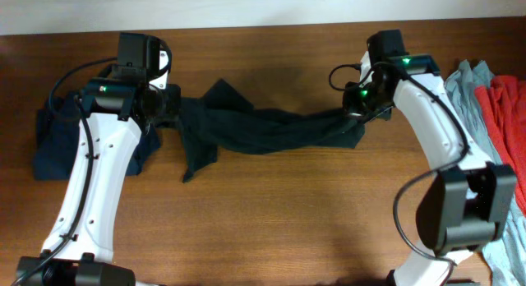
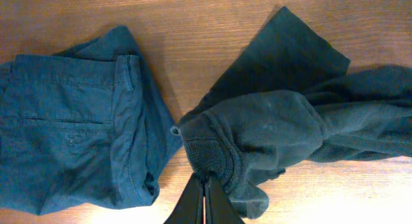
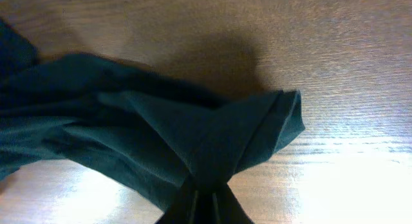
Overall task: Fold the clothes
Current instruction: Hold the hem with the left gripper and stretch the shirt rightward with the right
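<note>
T-shirt (image 1: 263,130), black: bunched into a rope across the upper middle of the overhead frame, strung over the table (image 1: 271,228). Left gripper (image 2: 205,188): clamped tight on the ribbed edge, at the frame's left. Right gripper (image 3: 203,188): pinched on a gathered corner, at the frame's right. Folded trousers (image 1: 53,146) at far left; grey-blue garment (image 1: 470,80) and red garment (image 1: 509,97) at the right edge. We judge the step to be spreading, before any fold. Next we need both ends drawn apart and the cloth laid flat, without either grip slipping.
</note>
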Action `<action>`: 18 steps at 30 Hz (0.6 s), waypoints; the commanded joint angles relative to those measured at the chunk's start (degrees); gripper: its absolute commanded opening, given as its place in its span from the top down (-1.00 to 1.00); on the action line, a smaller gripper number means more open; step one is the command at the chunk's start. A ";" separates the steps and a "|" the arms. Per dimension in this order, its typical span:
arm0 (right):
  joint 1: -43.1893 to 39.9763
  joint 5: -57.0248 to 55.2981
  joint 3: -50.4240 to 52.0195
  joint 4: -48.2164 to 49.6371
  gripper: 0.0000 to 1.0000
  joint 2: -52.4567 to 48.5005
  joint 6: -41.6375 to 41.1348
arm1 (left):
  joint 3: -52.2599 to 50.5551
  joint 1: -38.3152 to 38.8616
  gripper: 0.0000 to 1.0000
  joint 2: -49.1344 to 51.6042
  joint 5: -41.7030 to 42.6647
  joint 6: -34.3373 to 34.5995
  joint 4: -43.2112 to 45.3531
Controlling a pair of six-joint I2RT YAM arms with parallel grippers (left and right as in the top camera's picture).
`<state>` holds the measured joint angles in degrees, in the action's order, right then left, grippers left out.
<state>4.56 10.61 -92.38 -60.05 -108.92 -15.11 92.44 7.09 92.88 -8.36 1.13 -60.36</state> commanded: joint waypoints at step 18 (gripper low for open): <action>0.31 2.27 0.11 -10.25 0.83 3.10 7.30 | 0.17 -0.24 0.97 -0.42 0.04 -2.23 1.09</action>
<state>4.56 12.58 -92.03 -75.35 -102.74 -8.58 92.44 7.09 92.88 -8.34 -0.19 -59.92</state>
